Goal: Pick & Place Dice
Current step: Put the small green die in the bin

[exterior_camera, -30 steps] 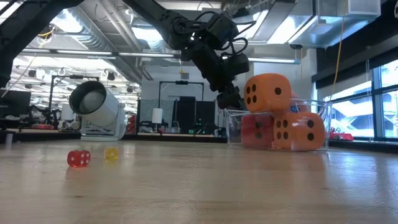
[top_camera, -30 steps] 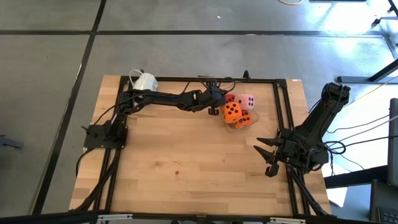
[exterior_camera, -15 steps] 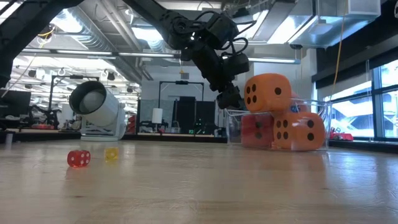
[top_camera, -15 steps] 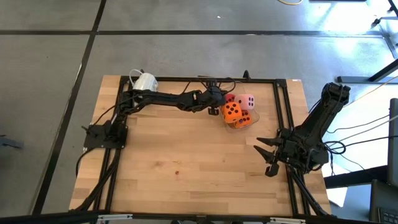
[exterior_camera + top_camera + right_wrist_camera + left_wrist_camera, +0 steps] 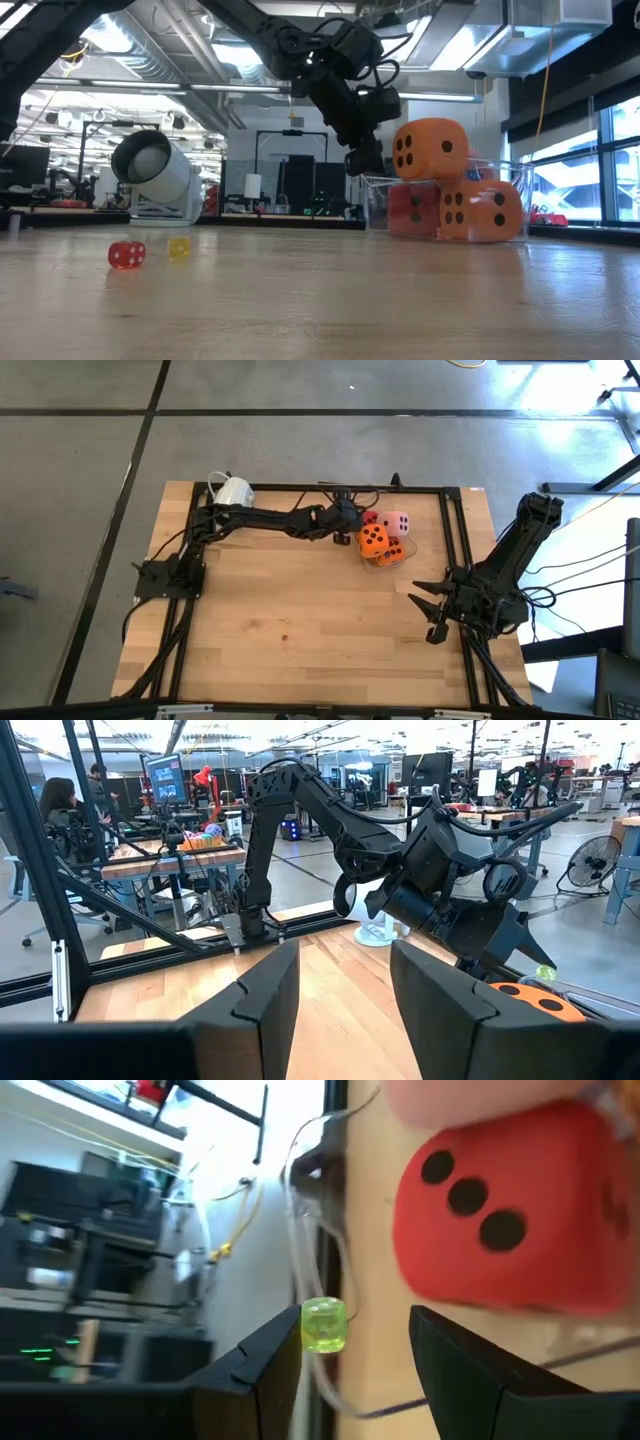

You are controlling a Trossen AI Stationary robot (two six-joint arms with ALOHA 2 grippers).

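Now | left gripper [image 5: 352, 523] open beside the dice [image 5: 373, 539] piled in clear container [image 5: 510, 172] | right gripper [image 5: 427, 612] open, parked at table [image 5: 300, 630] edge

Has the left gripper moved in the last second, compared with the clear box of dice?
No. In the low view the left gripper is still beside the clear box rim; the dice stayed put.

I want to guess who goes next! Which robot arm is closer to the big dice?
The left arm, probably. Its left gripper hangs right beside the dice in their clear box, jaws open. The right gripper waits far off at the table's right side.
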